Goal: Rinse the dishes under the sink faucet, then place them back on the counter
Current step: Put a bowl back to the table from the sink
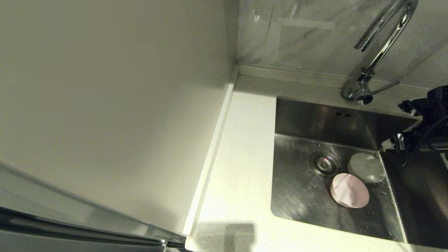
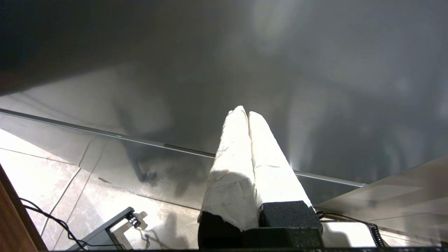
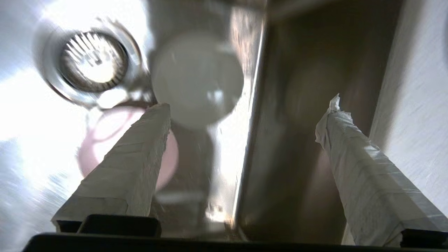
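Two dishes stand upright in the sink (image 1: pixel 301 196), to the right of the drain strainer (image 1: pixel 324 163): a whitish-mint bowl (image 1: pixel 366 168) and, nearer me, a pale pink bowl (image 1: pixel 350 190). The blue-grey bowl is out of view. My right gripper (image 3: pixel 247 106) hangs open and empty over the basin's right side, just above the mint bowl (image 3: pixel 197 80), with one finger (image 3: pixel 133 164) in front of the pink bowl (image 3: pixel 94 140). Its arm (image 1: pixel 427 136) enters from the right edge. The chrome faucet (image 1: pixel 381 45) stands behind the sink. My left gripper (image 2: pixel 245 112) is shut and empty, parked away from the sink.
The off-white counter (image 1: pixel 241 157) runs along the sink's left side and front, bounded by a raised edge and a cream wall panel (image 1: pixel 105 87). The faucet's lever (image 1: pixel 385 87) points right, towards my right arm. Water drops dot the basin floor.
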Robot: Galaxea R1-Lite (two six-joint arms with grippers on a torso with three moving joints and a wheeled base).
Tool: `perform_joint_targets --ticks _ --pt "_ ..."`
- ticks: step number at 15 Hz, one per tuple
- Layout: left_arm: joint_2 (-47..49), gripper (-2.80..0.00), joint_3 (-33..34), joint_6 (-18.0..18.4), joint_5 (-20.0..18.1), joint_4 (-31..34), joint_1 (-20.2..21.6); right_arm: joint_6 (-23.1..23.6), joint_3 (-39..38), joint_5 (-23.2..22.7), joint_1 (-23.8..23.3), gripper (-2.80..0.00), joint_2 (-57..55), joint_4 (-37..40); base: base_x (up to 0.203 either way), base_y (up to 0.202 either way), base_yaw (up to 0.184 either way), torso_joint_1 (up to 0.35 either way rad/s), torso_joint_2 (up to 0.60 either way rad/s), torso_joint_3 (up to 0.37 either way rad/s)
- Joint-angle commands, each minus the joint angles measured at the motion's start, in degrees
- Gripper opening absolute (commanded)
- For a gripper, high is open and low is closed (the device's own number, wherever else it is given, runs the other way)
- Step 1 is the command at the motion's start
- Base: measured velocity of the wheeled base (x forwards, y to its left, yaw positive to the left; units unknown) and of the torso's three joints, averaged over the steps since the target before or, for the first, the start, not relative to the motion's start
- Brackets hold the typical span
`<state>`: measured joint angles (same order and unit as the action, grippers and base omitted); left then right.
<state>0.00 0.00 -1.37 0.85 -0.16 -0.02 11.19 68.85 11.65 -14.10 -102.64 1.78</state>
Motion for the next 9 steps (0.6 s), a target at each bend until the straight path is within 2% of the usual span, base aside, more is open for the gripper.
perform_joint_targets --ticks 1,6,9 --pt "-0.18 -2.80 0.00 -0.04 0.03 -0.02 0.01 0.15 -1.56 0.59 0.23 0.00 -2.74 0.13 0.000 0.000 0.000 0.000 0.00 0.000" --pt "-0.18 -2.80 0.00 -0.04 0.03 -0.02 0.02 -0.06 -2.64 6.14 3.66 0.00 -6.91 -0.02 0.000 0.000 0.000 0.000 0.00 0.000" --pt "-0.18 -2.80 0.00 -0.04 0.03 -0.02 0.02 -2.04 -3.31 9.03 7.32 0.00 -7.98 -0.02 0.000 0.000 0.000 0.000 0.00 0.000"
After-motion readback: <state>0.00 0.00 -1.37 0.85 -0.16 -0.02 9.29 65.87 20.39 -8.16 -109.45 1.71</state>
